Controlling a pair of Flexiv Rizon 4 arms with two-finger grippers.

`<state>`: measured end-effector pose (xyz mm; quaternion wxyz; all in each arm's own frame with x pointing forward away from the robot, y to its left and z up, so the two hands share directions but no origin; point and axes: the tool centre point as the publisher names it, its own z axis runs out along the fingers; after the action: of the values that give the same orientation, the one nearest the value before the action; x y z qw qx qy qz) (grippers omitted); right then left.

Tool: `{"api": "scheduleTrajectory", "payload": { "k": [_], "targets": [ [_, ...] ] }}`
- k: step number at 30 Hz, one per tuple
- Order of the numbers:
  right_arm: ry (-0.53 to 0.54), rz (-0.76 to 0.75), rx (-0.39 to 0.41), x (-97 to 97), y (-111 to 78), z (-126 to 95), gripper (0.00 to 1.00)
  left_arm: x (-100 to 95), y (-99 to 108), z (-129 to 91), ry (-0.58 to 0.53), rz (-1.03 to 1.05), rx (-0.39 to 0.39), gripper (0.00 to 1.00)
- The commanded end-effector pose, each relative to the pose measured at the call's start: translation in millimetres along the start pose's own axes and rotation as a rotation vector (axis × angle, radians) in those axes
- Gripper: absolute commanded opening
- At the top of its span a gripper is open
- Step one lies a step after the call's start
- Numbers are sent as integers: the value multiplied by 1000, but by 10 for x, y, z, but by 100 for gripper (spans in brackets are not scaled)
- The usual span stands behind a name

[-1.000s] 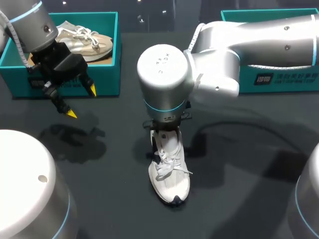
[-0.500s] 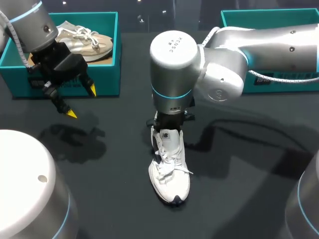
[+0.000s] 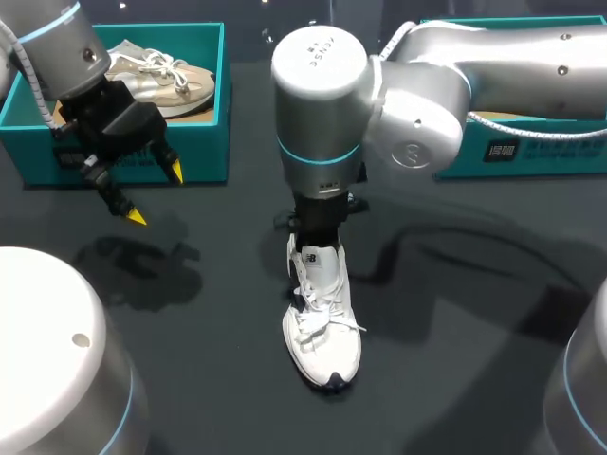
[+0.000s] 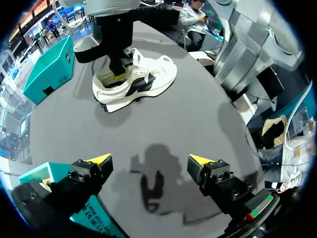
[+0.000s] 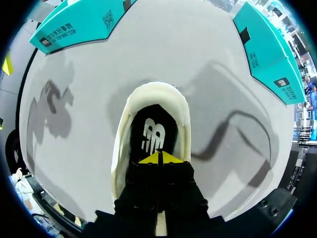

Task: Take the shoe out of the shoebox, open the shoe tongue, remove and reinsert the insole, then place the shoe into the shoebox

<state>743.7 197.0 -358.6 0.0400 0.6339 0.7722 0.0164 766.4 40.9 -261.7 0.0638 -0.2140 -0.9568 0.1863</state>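
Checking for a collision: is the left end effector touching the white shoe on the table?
Apart. The left wrist view shows bare table between the open left end effector and the white shoe ahead.

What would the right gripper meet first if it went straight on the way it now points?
Most likely the dark insole inside the white shoe: the right gripper points down into the shoe's opening, tips together. How close the tips are to it is unclear.

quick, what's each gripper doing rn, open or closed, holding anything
Left gripper: open, holding nothing.
Right gripper: shut, tips together inside the white shoe; whether it pinches the insole cannot be told.
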Motion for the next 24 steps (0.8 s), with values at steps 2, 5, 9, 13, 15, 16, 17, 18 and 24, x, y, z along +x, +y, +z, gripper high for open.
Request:
{"api": "scheduleTrajectory", "payload": {
  "k": [2, 5, 9, 13, 15, 16, 17, 18, 24],
  "targets": [
    [8, -17, 62, -4, 68, -24, 0, 7, 5, 0, 0, 1, -2, 100],
    [12, -25, 94, 8, 54, -35, 9, 7, 5, 0, 0, 1, -2, 100],
    [14, -31, 144, 27, 18, -45, 22, 7, 5, 0, 0, 1, -2, 100],
    [9, -33, 189, 51, -7, -41, 34, 7, 5, 0, 0, 1, -2, 100],
    [7, -34, 202, 62, -18, -45, 38, 7, 5, 0, 0, 1, -2, 100],
    [5, -34, 206, 69, -23, -54, 39, 7, 5, 0, 0, 1, -2, 100],
    [-4, -34, 215, 75, -26, -65, 40, 7, 5, 0, 0, 1, -2, 100],
    [-14, -33, 222, 83, -29, -75, 40, 7, 5, 0, 0, 1, -2, 100],
    [-34, -33, 253, 108, -48, -107, 47, 7, 5, 0, 0, 1, -2, 100]
  ]
}}
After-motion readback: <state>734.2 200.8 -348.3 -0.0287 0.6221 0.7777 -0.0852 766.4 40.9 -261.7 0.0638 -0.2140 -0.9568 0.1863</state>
